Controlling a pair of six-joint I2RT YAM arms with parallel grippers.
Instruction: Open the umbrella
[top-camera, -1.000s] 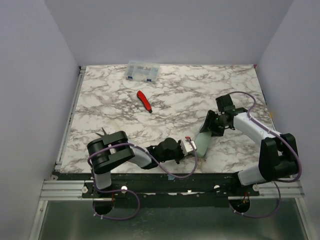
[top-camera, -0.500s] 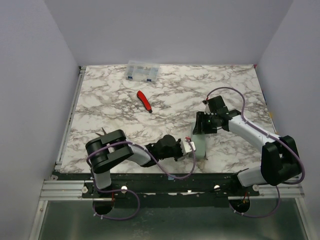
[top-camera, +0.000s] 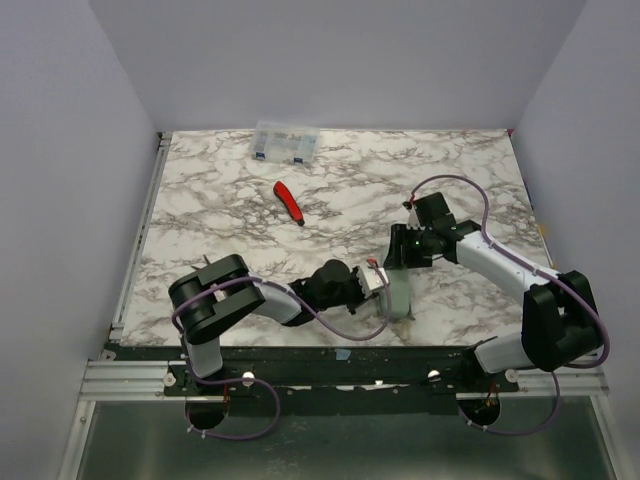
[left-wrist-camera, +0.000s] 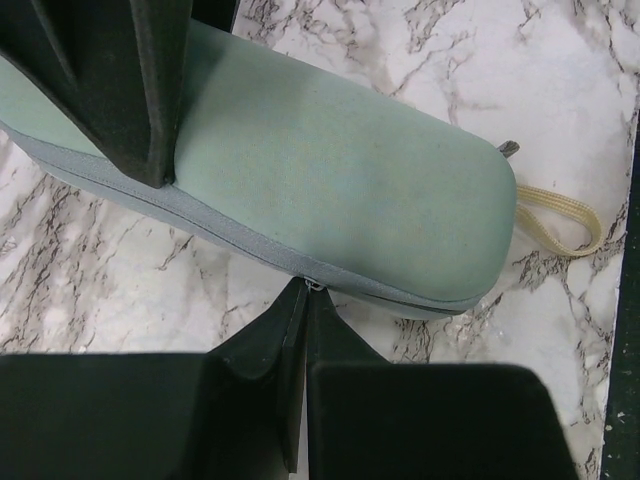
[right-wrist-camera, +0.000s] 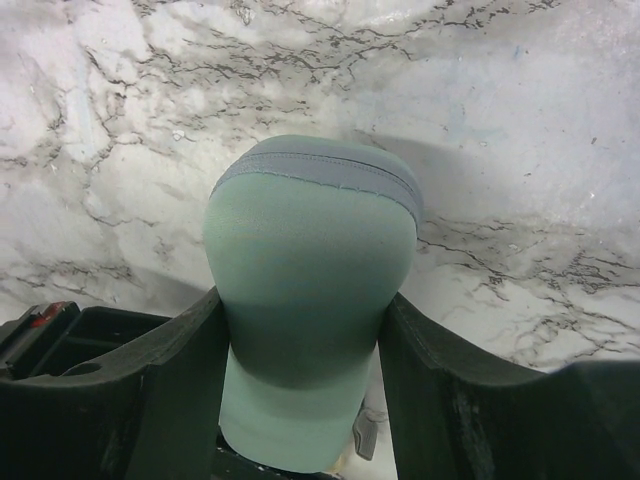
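The marble table (top-camera: 220, 220) carries the umbrella (top-camera: 401, 293) inside its mint sleeve (left-wrist-camera: 330, 170), near the front edge between the 2 arms. The right gripper (right-wrist-camera: 302, 300) clamps the sleeve. The left gripper (left-wrist-camera: 304, 300) is pressed together on what looks like the zip pull (left-wrist-camera: 313, 285). That tiny tab could slip free, or the soft sleeve could drag through the clamp

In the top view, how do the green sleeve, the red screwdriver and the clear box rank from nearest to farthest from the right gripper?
1. The green sleeve: clamped between the fingers of the right gripper, at the front.
2. The red screwdriver: to the left, farther back.
3. The clear box: farthest, at the very back.
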